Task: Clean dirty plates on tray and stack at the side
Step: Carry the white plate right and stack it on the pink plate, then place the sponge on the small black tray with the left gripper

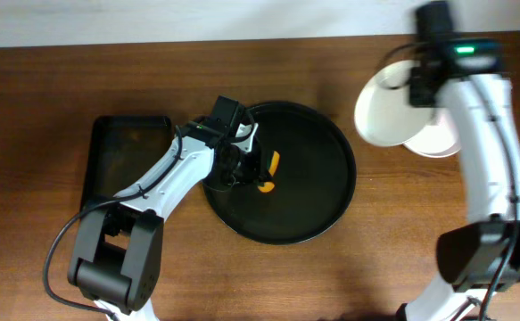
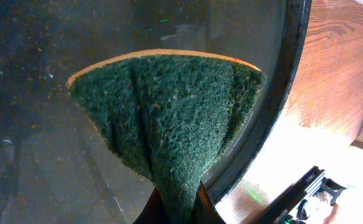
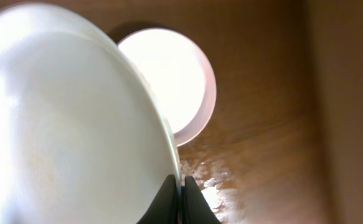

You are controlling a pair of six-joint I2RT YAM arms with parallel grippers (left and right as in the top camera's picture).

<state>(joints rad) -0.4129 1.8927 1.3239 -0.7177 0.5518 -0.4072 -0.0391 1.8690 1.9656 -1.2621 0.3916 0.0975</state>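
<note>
Gripper on the right (image 3: 182, 184) is closed thin on the rim of a white plate (image 3: 75, 124), held tilted, off the tray (image 1: 331, 169). To stack well — level it, centre it over the lying plate (image 3: 181, 74) on the counter (image 3: 268, 124), lower fully, only then release. Its face looks toward the wrist camera; round, it has no long axis. Left gripper (image 2: 175, 202) pinches a green sponge (image 2: 169, 118) over the tray.
</note>
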